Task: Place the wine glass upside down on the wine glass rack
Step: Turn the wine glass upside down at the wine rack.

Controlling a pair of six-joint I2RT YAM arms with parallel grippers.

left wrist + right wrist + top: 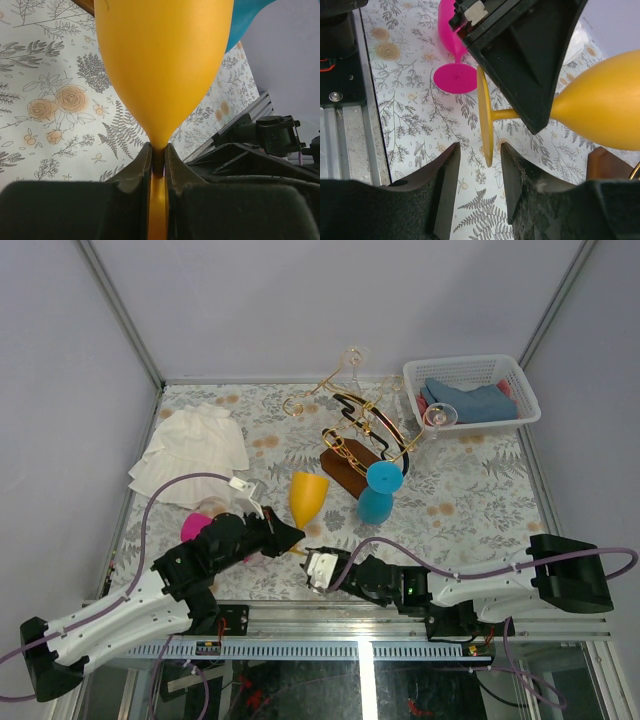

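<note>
While a cloth (190, 455) and a pink glass (195, 526) lie at the left of the table and have no part in this, the left gripper (157, 165) holds the task's piece. Its 2 fingers are pinched shut on the thin stem of the yellow glass (162, 65), right under the bowl.

The glass lies on its side in that grip. Its long axis runs from the near edge toward the far side, with the bowl pointing away at the rack and the foot (484, 117) pointing back at the arms.

Next to the right comes the right gripper (480, 150), just behind the foot. Its jaws stand partly open and hold nothing. In its wrist view the foot shows edge-on, and its lower rim sits in the gap between the 2 fingertips with a little space on each side.

So the foot faces the right jaws directly, across the glass's axis. I judge this to be a handover. The right arm looks best placed to take the foot, and once it does the left could let go of the stem.

Further right and farther back stands the rack (338, 472), well apart from the glass. A blue glass (380, 495) is at its near side. The rim of the yellow glass already points that way, but the glass must turn bowl-down to hang. A white basket (465, 361) sits at the far right.
</note>
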